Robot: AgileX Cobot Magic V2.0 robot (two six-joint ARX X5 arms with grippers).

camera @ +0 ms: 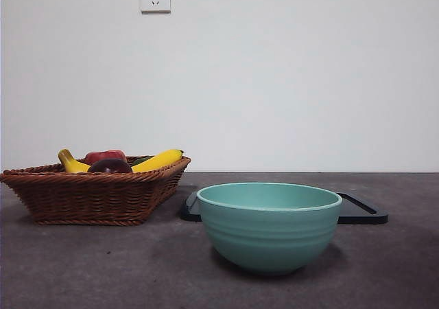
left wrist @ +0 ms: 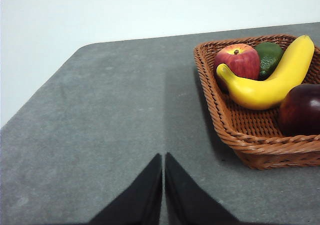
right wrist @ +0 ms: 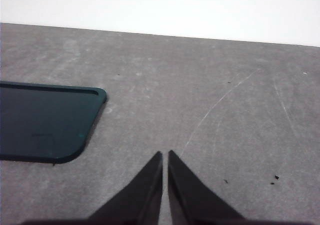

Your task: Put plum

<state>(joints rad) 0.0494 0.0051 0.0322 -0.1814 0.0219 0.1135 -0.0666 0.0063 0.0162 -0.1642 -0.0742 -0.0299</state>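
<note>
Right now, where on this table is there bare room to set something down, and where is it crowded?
Free: the gray tabletop beside the wicker basket, the inside of the teal bowl, and the dark tray with the bare table beyond it. Crowded: the basket, packed with the plum, banana, red apple and a green fruit.

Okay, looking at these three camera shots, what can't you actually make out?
- Plum: front view shows only its top above the basket rim; left wrist view cuts it at the edge.
- Dark tray: mostly hidden behind the teal bowl; right wrist view cuts it off.
- Green fruit: partly behind the banana, kind unclear.
</note>
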